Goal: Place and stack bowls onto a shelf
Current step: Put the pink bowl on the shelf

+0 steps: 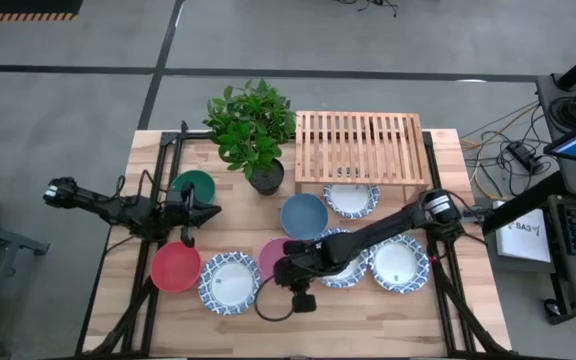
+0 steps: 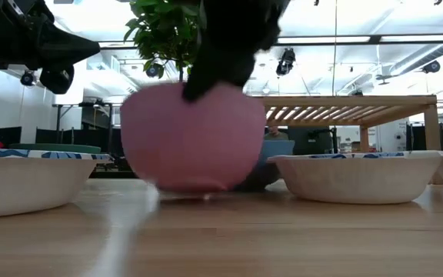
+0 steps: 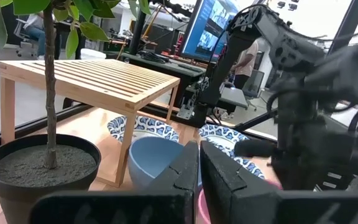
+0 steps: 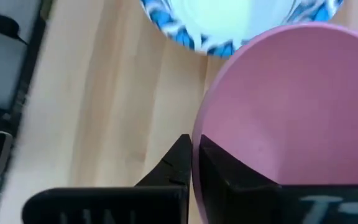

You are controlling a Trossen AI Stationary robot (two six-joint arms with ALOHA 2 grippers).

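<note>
My right gripper [image 1: 290, 266] is shut on the pink bowl [image 1: 270, 255] at the table's near middle; in the low view the pink bowl [image 2: 191, 138] shows low over the tabletop. My left gripper [image 1: 208, 212] hovers shut and empty between the dark green bowl [image 1: 193, 185] and the red bowl [image 1: 175, 266]. The blue bowl [image 1: 304, 215] and patterned white bowls [image 1: 230, 283], [image 1: 398, 263], [image 1: 351, 199] rest on their bases on the table. The slatted wooden shelf [image 1: 361, 148] stands at the far edge. My right gripper pinches the pink bowl's rim [image 4: 199, 134], one finger [image 4: 176, 163] outside the wall and the other finger [image 4: 229, 177] inside the hollow. The fingers come from above, pointing down. The bowl stays roughly upright under them; I cannot tell whether its base is clear of the table.
A potted plant [image 1: 266, 175] stands left of the shelf, close behind the blue bowl. A fourth patterned bowl [image 1: 343, 262] lies partly under my right arm. Bare table lies along the near edge.
</note>
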